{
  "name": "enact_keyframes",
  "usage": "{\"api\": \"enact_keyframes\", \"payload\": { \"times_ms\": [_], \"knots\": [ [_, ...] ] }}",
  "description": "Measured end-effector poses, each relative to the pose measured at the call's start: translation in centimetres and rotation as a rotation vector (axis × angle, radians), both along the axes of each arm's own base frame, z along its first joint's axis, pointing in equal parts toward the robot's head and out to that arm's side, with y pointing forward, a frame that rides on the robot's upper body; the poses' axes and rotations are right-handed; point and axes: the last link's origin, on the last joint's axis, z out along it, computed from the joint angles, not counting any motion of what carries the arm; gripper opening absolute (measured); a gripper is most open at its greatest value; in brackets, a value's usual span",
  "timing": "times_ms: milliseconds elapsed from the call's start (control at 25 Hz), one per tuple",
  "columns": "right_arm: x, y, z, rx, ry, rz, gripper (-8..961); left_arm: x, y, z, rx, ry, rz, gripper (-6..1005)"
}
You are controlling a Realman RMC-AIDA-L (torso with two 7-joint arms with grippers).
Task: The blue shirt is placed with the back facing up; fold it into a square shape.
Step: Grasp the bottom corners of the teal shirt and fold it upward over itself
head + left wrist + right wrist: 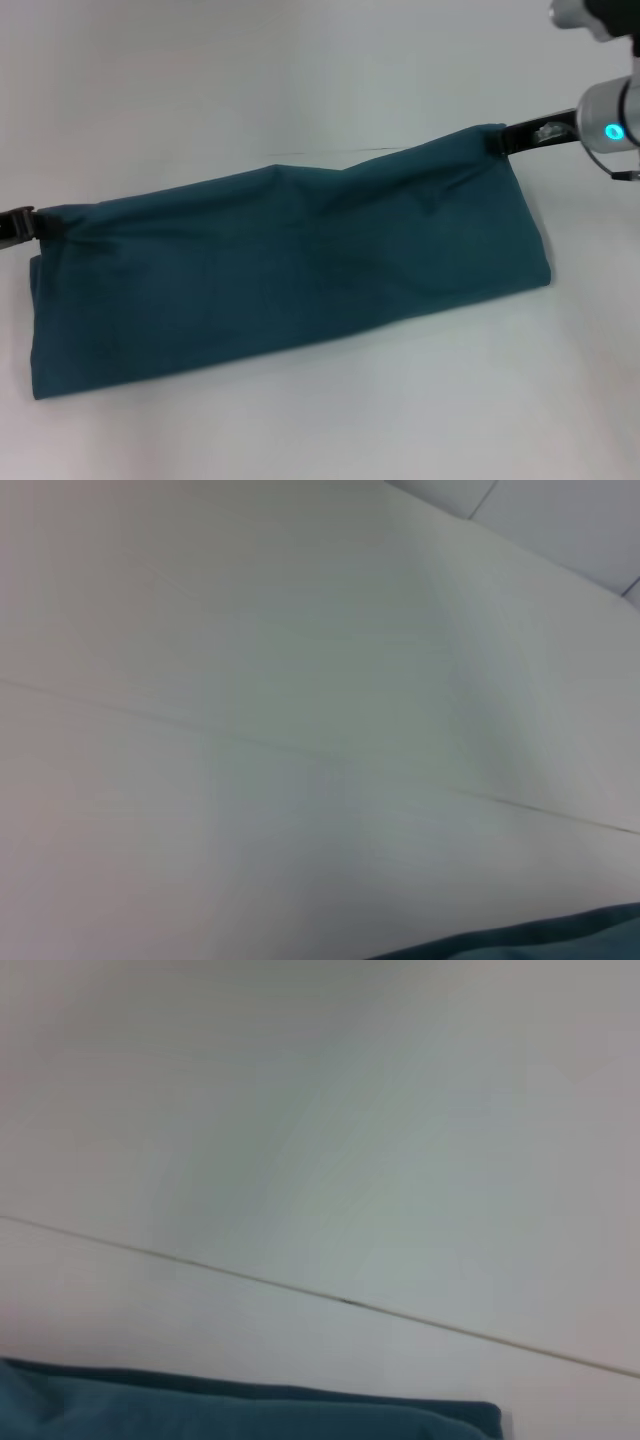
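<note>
White tabletop under even light; thin dark seam crossing surface.

The blue shirt lies folded into a long band on the table, running from 9 o'clock to 2 o'clock across the head view. The left gripper meets its far corner at 9 o'clock. The right gripper meets its far corner at 2 o'clock. The near edge rests on the table toward 6 o'clock.
</note>
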Motion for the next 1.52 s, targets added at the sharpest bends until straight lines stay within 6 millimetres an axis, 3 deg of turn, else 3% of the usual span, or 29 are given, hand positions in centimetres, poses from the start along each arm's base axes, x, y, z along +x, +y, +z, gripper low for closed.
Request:
{"api": "enact_keyframes", "payload": {
  "times_ms": [400, 1240, 1440, 1520],
  "knots": [
    [0.0, 0.9, -1.8, 0.053, -0.05, -0.001, 93, -0.5, 0.7, -0.6, 0.044, 0.094, 0.002, 75],
    [-0.2, 2.0, -2.0, 0.161, -0.039, 0.028, 92, -0.4, 1.5, -1.8, 0.07, 0.166, -0.023, 82],
    [-0.3, 2.1, -2.5, 0.155, -0.045, 0.029, 253, -0.3, 1.8, -1.6, 0.084, 0.178, -0.023, 223],
    [-0.2, 2.1, -2.6, 0.153, -0.046, 0.028, 420, -0.4, 1.8, -1.5, 0.083, 0.185, -0.024, 297]
  ]
}}
